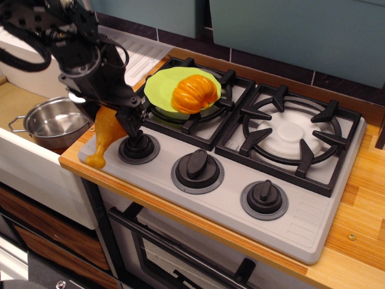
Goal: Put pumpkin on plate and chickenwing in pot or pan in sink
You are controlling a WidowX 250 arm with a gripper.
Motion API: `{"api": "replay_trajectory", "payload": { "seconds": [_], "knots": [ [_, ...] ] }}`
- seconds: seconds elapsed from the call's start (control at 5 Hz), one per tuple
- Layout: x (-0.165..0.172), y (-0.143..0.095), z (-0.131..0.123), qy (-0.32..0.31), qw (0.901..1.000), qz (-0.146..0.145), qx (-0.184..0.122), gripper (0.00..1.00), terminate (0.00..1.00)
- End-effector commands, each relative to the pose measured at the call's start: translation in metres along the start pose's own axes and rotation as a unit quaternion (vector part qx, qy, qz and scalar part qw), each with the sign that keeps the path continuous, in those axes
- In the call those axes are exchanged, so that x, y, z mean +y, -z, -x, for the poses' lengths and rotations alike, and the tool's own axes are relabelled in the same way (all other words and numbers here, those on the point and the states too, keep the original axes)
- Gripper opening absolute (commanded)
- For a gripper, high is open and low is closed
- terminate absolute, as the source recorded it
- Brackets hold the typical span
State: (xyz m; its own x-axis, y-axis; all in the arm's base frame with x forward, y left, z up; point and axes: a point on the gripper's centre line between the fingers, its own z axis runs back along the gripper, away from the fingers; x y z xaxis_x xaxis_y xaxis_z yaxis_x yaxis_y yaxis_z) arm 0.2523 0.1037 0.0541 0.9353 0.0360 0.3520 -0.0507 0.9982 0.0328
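Observation:
The orange ribbed pumpkin (194, 93) lies on the lime-green plate (163, 90), which rests on the left burner grate. My black gripper (117, 117) is shut on the bulbous top of the orange-brown chickenwing (103, 137) and holds it, bone end down, on the stove's front left corner. The shiny steel pot (51, 122) stands in the sink (18, 102) just left of the gripper, empty inside as far as it shows.
A grey stove (240, 174) with three black knobs, the nearest knob (138, 146) just right of the chickenwing. A second black burner grate (293, 135) is on the right. The ridged white drainboard (135, 54) lies behind the gripper. Wooden counter (361, 223) at right.

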Motion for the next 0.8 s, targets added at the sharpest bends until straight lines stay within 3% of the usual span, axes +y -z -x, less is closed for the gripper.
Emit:
{"api": "replay_trajectory", "payload": {
  "seconds": [0.0,0.6],
  "knots": [
    [0.051,-0.020,-0.029,0.054,0.9972,0.004,-0.052,0.00,0.00],
    [0.112,-0.005,-0.038,0.094,0.9920,0.015,-0.083,0.00,0.00]
  ]
}}
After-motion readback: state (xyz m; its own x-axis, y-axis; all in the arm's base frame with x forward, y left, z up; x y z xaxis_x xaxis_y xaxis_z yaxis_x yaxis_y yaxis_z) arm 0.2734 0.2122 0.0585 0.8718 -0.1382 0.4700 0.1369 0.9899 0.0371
